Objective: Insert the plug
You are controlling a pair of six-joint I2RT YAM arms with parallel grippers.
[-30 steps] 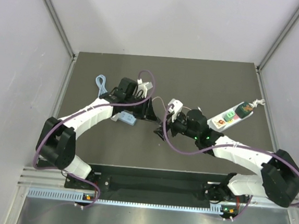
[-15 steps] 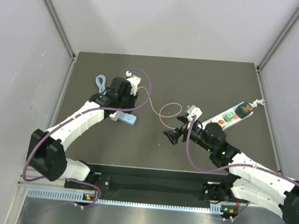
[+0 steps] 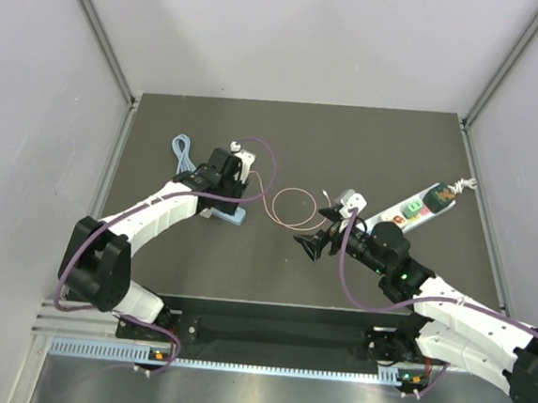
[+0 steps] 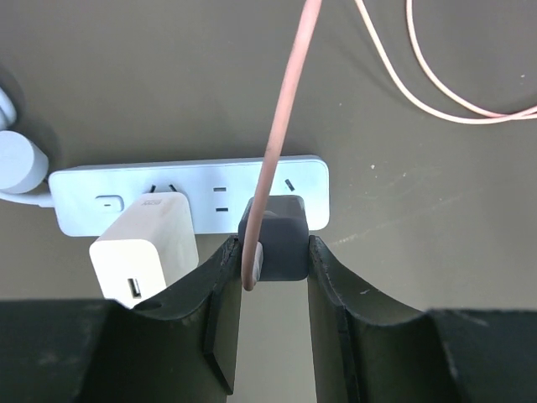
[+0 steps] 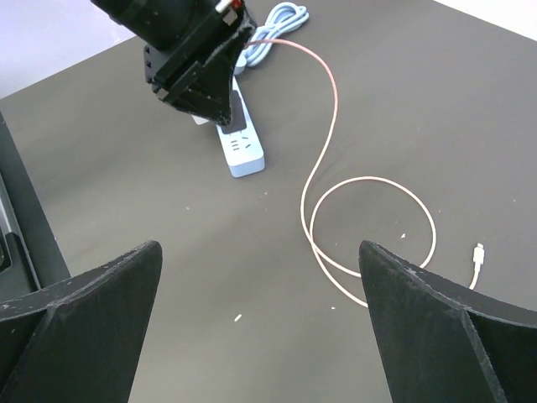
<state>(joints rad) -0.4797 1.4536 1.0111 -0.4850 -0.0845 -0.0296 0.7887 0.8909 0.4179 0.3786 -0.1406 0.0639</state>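
In the left wrist view the dark grey plug sits squeezed between my left gripper's fingers. It hangs over the right end of the pale blue power strip; whether its prongs are in a socket is hidden. Its pink cable rises from the plug, and from above it lies in a loop on the table. My left gripper hangs over the strip. My right gripper is wide open and holds nothing, above the dark table near the cable loop and its white tip.
A white cube adapter is plugged in the strip left of the plug. A white plug with a light-blue cable lies at the strip's far end. A second white strip with coloured switches lies at the right.
My right arm has drawn back to the right, away from the left gripper, and its jaws have spread wider. The left gripper shifted over the strip with the plug, and the cable loop settled on the table.
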